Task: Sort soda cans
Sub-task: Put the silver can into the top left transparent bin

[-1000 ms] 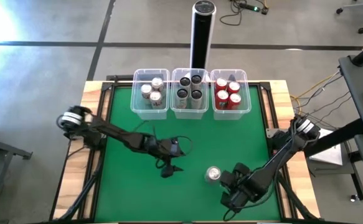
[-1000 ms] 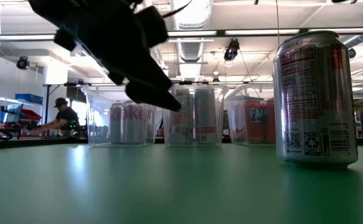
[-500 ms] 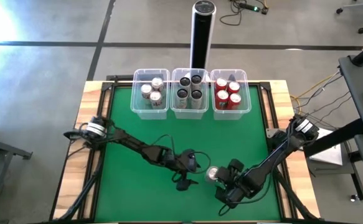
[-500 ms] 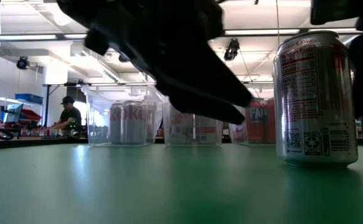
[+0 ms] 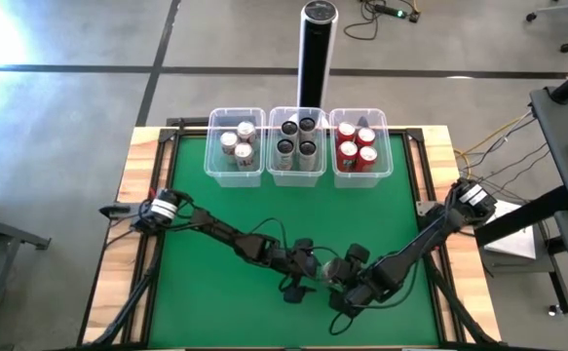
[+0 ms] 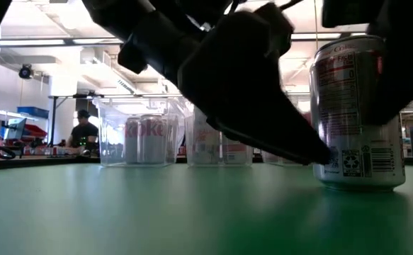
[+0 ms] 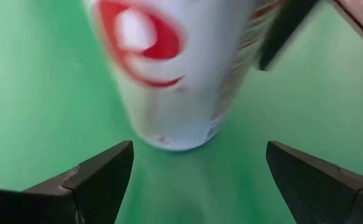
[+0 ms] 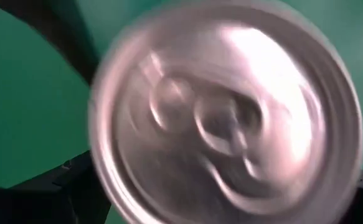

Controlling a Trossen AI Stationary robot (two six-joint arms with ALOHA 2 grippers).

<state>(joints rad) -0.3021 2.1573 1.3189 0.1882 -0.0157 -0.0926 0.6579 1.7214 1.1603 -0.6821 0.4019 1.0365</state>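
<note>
The lone silver-white can (image 5: 334, 270) is hemmed between both grippers; open green table (image 5: 206, 200) is left before three bins (image 5: 299, 146).

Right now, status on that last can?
Left gripper open, closing in on the silver can. Right gripper crowds its other side. Silver-can bin holds three; path clear.

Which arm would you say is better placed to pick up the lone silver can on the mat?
Probably the left: the left gripper's open fingers flank the can at its base, and the bin with silver cans lies on its side. The right gripper hovers over the can's top.
</note>
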